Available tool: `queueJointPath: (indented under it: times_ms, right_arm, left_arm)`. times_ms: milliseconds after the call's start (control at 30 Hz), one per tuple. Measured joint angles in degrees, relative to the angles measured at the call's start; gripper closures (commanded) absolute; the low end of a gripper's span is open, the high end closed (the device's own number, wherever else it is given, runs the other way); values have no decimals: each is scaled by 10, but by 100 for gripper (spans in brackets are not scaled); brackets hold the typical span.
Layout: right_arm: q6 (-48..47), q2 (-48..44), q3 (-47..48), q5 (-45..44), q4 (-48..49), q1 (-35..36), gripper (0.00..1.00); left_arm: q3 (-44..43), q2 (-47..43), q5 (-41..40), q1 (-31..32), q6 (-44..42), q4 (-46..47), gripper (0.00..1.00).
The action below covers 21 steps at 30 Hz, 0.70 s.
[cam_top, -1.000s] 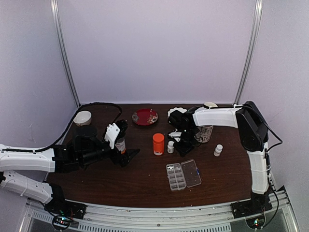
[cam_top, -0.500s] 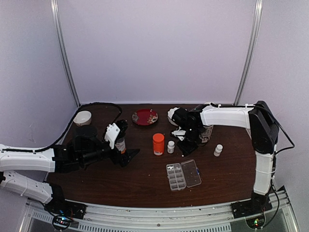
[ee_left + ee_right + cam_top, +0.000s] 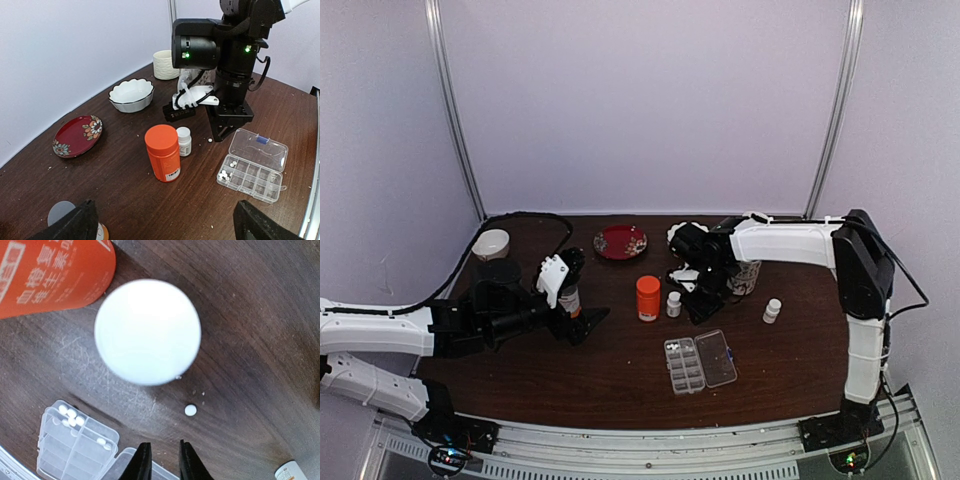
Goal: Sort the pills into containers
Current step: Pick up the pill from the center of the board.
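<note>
The whole table (image 3: 620,395) is seen from high above and behind its near edge. A low, slanting look across it from the left side is given by the left wrist. The right wrist is aimed straight down, very close. The orange bottle (image 3: 648,298), small white bottle (image 3: 673,304) and pill box (image 3: 700,361) are shared by all three.

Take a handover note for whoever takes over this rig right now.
Left gripper: open, empty, by a grey-capped bottle.
Right gripper: jaws slightly apart, empty, next to one loose pill beside the small white bottle.
Pill box: lid open, a few pills already in two compartments.
Left: get the loose pill into the box.
</note>
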State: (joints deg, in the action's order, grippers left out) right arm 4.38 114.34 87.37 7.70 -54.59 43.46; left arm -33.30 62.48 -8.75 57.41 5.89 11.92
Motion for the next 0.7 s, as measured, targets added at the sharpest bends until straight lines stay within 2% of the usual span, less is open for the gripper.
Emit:
queueJointPath:
  times_ms: [700]
  right_arm:
    - [-13,71,35,-1,0,-21,78]
  left_arm:
    - [0,5,0,0,0,0,2]
